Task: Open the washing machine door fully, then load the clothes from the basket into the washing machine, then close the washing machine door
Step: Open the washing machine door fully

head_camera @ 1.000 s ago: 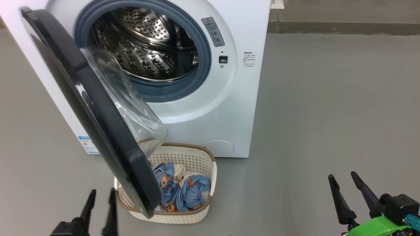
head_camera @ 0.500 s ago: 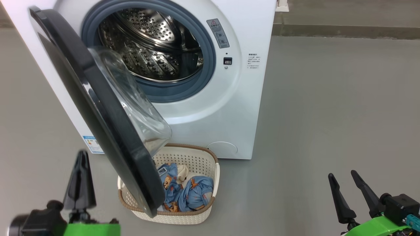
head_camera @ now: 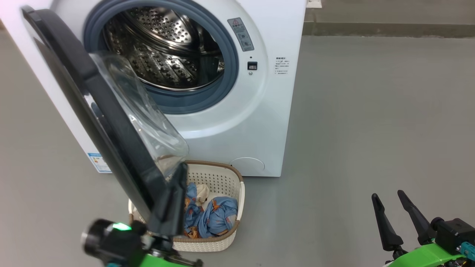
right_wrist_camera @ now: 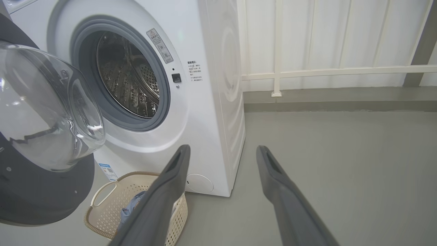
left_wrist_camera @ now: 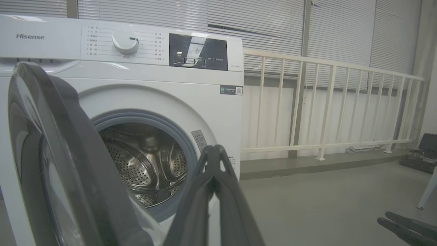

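You're opening the door (head_camera: 79, 66), which stands half-open at frame left. Your left gripper (head_camera: 182, 174), pinched together and empty, sits by its lower edge; swing it wider. The right gripper (head_camera: 387, 195) waits spread and empty, lower right.

There is one washing machine (head_camera: 237, 122), with one round door (head_camera: 92, 100) and one dial (left_wrist_camera: 125, 41). One basket (head_camera: 222, 178) is present. The clothes (head_camera: 213, 218) in it read as two blue bundles, though they are partly hidden. Two tools are counted: the left tool (head_camera: 182, 170) and the right tool (head_camera: 387, 194).
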You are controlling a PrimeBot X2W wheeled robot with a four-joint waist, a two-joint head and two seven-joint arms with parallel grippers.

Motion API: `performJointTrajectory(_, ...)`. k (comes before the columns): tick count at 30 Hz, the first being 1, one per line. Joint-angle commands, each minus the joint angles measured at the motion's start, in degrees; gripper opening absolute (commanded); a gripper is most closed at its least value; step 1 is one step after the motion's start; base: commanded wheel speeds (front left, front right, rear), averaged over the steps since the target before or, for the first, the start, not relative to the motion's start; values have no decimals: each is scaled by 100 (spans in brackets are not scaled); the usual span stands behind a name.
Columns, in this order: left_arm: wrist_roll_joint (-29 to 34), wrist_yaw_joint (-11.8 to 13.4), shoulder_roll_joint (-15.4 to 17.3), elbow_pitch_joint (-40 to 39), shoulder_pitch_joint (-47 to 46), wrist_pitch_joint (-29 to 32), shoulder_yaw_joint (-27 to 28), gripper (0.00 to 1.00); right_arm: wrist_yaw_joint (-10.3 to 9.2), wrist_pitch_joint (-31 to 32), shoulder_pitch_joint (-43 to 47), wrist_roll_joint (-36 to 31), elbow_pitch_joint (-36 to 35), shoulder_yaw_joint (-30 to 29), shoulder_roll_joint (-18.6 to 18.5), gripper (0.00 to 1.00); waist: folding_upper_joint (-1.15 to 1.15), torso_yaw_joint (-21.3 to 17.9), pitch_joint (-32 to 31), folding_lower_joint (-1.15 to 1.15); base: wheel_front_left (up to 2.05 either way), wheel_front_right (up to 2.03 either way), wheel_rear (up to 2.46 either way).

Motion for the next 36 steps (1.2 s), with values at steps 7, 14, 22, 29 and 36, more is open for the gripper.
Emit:
performJointTrajectory(7, -570, 259, 9, 1154, -387, -204, -248, 0, 32, -70, -66, -91, -152, 109, -100, 100, 0, -93, 55, 0, 0, 0, 0)
performJointTrajectory(14, -821, 263, 9, 2101, -644, -465, -176, 0, 32, -70, -60, -98, -166, 115, -101, 100, 0, -100, 52, 0, 0, 0, 0)
performJointTrajectory(22, -1015, 232, 9, 2879, -888, -692, -79, 0, 32, -70, -43, -110, -194, 115, -119, 100, 0, -69, 29, 0, 0, 0, 0)
performJointTrajectory(29, -1078, 221, 9, 3172, -960, -786, 20, 0, 32, -70, -37, -113, -215, 96, -140, 100, 0, 13, 11, 0, 0, 0, 0)
performJointTrajectory(36, -1090, 227, 48, 3283, -933, -825, 161, 0, 32, -70, -22, -135, -241, 113, -143, 100, 0, 183, -3, 0, 0, 0, 0)
